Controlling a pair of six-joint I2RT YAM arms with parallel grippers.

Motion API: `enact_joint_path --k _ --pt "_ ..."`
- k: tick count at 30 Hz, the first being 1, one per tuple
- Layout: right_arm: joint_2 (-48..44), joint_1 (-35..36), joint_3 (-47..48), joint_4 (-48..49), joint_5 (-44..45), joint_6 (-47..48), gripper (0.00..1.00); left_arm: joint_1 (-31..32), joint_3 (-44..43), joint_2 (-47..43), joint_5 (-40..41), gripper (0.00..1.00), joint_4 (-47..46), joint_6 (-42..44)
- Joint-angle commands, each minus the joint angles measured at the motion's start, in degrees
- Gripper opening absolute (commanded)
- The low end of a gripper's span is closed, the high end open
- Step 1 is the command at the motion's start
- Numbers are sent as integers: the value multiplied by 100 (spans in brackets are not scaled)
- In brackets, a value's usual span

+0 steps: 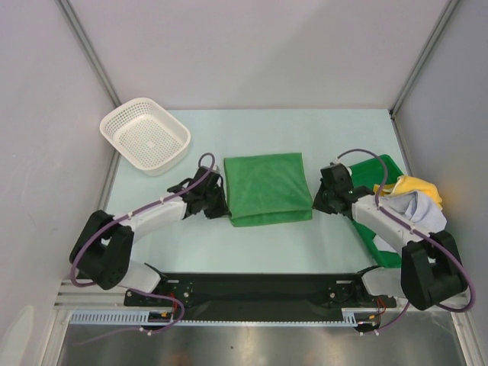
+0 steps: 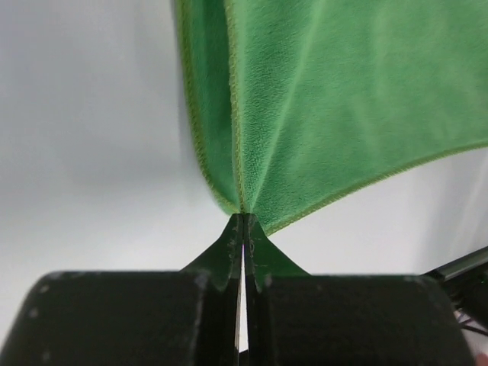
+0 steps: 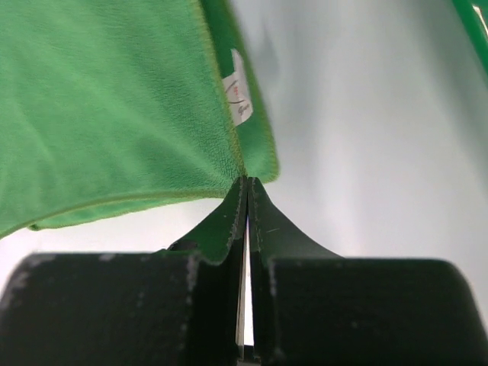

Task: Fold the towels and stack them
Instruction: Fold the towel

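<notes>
The pale tabletop [image 1: 267, 252] is taken up at its middle by a folded green towel [image 1: 268, 187], laid flat in two layers. A green tray [image 1: 389, 164] is seen at the right edge, and a white mesh basket [image 1: 169, 162] near the far left corner. A yellow towel [image 1: 415, 187] and a white towel [image 1: 423, 210] are heaped on the tray. The green towel's near left corner is pinched by the left tool [image 2: 242, 217], its near right corner by the right tool [image 3: 245, 183], both clamped tight.
</notes>
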State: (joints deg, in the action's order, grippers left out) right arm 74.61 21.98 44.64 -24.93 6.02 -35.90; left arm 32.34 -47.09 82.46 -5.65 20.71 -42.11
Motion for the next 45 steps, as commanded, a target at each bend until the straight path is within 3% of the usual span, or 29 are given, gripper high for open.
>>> enact_joint_path --k 1,10,23,24,25,27,31,34,36,39,41,45 --pt "-228 -80 -465 268 -118 153 0 106 541 -160 -331 0 -698 -148" --pt "19 -132 -1063 805 -207 136 0 361 894 262 -305 0 -1192 -87" --pt "-157 -176 -1318 902 -461 250 0 352 754 78 547 1 -217 9" --pt "-166 -168 -1326 937 -540 285 2 352 667 -1 547 4 -182 36" --pt "-192 -176 -1309 937 -541 320 5 352 605 -36 547 22 -77 45" --pt "-297 -168 -1152 798 -742 434 18 352 325 -167 547 40 134 158" --pt "-386 -308 -495 191 -804 768 33 308 -387 -414 469 62 416 676" --pt "-263 -465 -18 84 -1032 1084 38 142 -1055 -362 407 66 487 1317" --pt "-97 -580 465 329 -1365 1225 40 -147 -1328 -257 328 67 460 1686" --pt "500 -686 1150 778 -1480 1419 33 -534 -1951 156 65 62 302 2108" --pt "1174 -791 1510 997 -1813 1498 26 -693 -2154 646 -137 55 136 2259" --pt "2381 -835 2634 1227 -2324 1603 24 -913 -2830 1568 -551 43 65 2592"
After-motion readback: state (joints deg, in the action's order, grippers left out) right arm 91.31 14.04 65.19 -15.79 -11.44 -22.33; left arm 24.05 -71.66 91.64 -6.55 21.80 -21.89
